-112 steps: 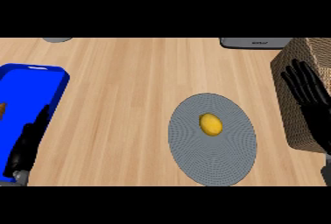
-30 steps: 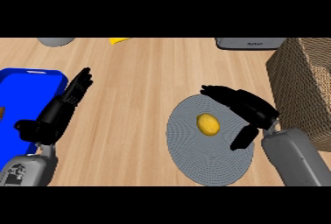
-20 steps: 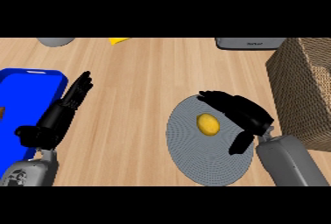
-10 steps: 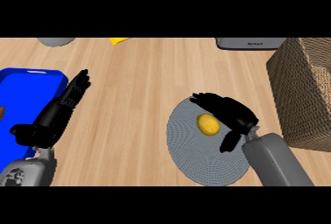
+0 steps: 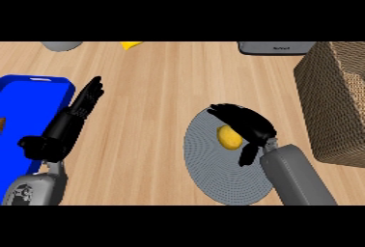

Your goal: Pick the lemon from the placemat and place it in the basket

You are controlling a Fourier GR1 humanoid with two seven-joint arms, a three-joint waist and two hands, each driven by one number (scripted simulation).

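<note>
The yellow lemon (image 5: 227, 138) lies on the round grey placemat (image 5: 221, 171) at lower centre. My right hand (image 5: 247, 126) hangs over the lemon, fingers arched over its far and right sides and thumb pointing down beside it; part of the lemon is hidden and I cannot tell whether the fingers touch it. The woven brown basket (image 5: 335, 101) stands at the right edge, to the right of the placemat. My left hand (image 5: 68, 124) rests open at the left, fingers straight and pointing away.
A blue tray (image 5: 21, 111) lies at the left edge beside my left hand. Along the far edge sit a grey bowl (image 5: 61, 45), a small yellow thing (image 5: 131, 45) and a dark grey device (image 5: 276, 47). Bare wooden counter (image 5: 157, 96) lies between the hands.
My right hand has moved left and down over the lemon, its fingers now arching over it. The left hand has moved to the right.
</note>
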